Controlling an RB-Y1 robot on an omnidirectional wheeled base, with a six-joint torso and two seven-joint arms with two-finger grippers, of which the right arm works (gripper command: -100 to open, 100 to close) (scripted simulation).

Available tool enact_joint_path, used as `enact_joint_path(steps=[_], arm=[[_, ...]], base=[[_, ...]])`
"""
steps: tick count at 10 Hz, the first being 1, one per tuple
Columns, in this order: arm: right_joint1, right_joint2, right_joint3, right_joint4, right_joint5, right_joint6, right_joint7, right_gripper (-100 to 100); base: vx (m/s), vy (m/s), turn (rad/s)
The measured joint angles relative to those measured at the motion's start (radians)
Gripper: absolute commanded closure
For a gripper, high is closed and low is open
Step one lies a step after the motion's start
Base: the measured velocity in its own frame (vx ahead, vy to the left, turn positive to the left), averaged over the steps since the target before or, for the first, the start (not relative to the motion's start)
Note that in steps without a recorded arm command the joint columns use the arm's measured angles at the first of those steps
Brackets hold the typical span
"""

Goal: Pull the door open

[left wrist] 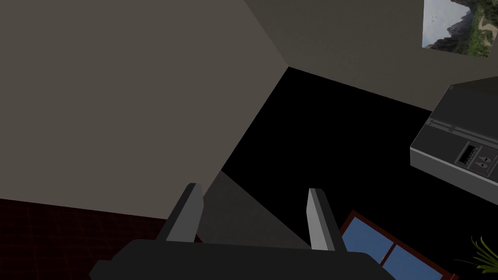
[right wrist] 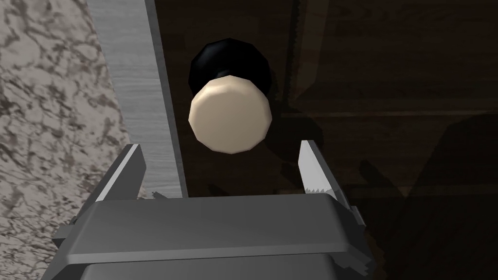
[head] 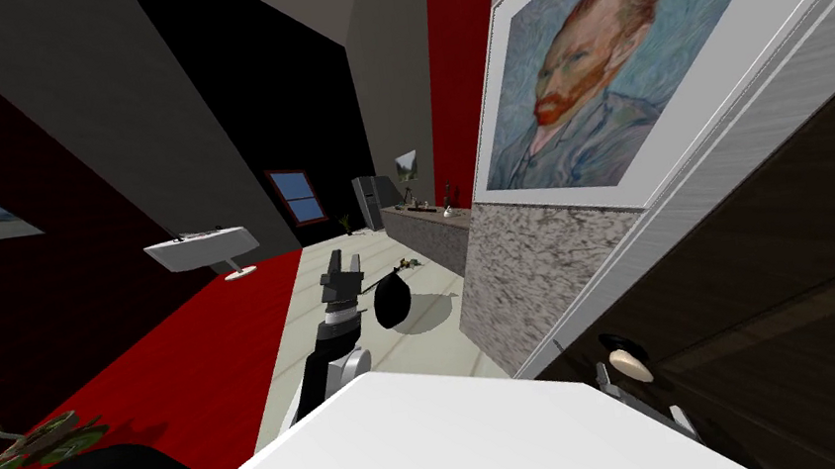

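Observation:
A dark brown wooden door [head: 792, 300] stands at my right, set in a pale grey frame [head: 698, 182]. Its cream round knob [right wrist: 229, 115] sits on a black base [right wrist: 228, 61] close to the frame; the knob [head: 629, 365] also shows in the head view. My right gripper [right wrist: 221, 158] is open just short of the knob, its fingers a little below it and touching nothing. My left gripper [head: 342, 268] is held out in front of me, away from the door, open and empty [left wrist: 253, 209].
A speckled stone wall [head: 520, 274] with a framed portrait [head: 584, 66] adjoins the door frame. A black round object [head: 392, 301] lies on the pale floor ahead. A white table [head: 203, 248] stands on a red rug, with a counter [head: 430, 230] further back.

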Motion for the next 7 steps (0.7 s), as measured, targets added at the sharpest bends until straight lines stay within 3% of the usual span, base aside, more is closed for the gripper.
enact_joint_path(steps=[7], arm=[[-0.032,-0.077,0.011,0.118,0.026,0.003,-0.142,-100]], base=[[0.101,-0.020,-0.046]])
